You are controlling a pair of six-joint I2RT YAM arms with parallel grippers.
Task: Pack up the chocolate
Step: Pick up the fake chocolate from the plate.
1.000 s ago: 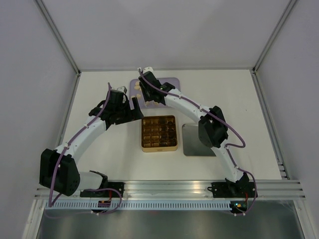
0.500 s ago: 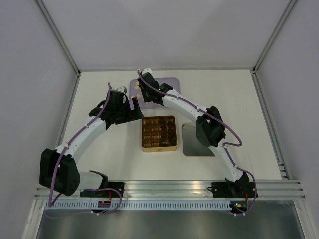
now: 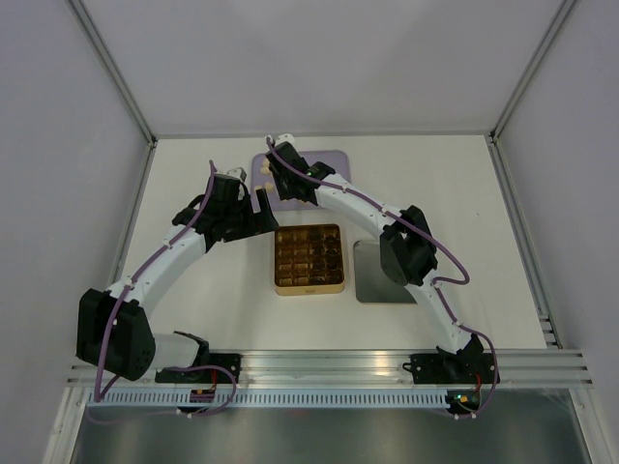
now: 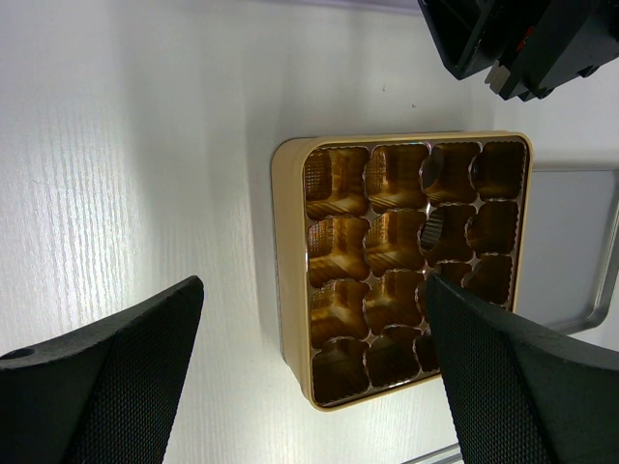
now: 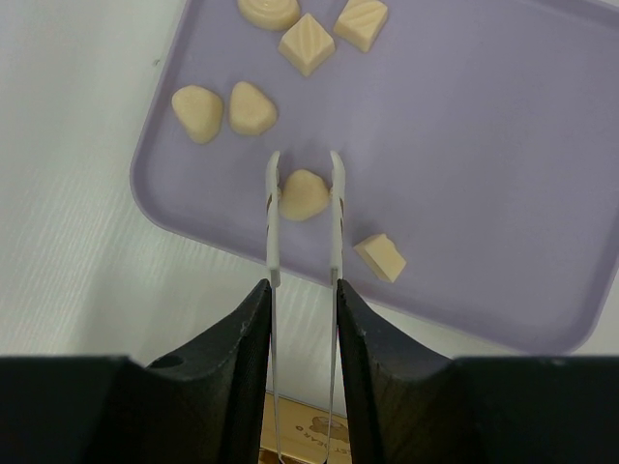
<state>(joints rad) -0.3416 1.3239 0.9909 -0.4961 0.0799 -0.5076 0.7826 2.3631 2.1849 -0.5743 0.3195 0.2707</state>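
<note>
**benchrat:** So where was the chocolate at that point? And what were the arms doing?

**me (driving it remotely):** All the pale stuff I could see was on or just over the lavender tray [image 5: 503,174] at the far side of the table, just past the gold tin [image 4: 288,290]. The right gripper [image 5: 302,319] was clamped on the tweezers [image 5: 274,242], and their tips sat either side of one cream piece [image 5: 304,195], though I couldn't judge whether they had closed on it. I couldn't tell whether it was off the tray yet, either. The left gripper [image 4: 311,290] was spread wide with nothing in it, hovering over the tin.

**benchrat:** Any tips for that pick?

**me:** My read: squeeze gently. The piece was a rounded lump tapering at one end, so too much pinch would probably pop it sideways. I'd have lifted straight up before swinging over, since another cream chunk [image 5: 381,257] lay just beside the right tip. Then aim for a bare cell.

**benchrat:** What did the pieces look like?

**me:** Small, matte, cream-coloured. Two teardrop ones [image 5: 196,112] sat near the tray's left edge, and a ridged diamond [image 5: 307,43] further up. Most tin cells looked bare gold. One held something dark and ridged [image 4: 432,229], maybe a brown piece, I couldn't swear to it.
</note>
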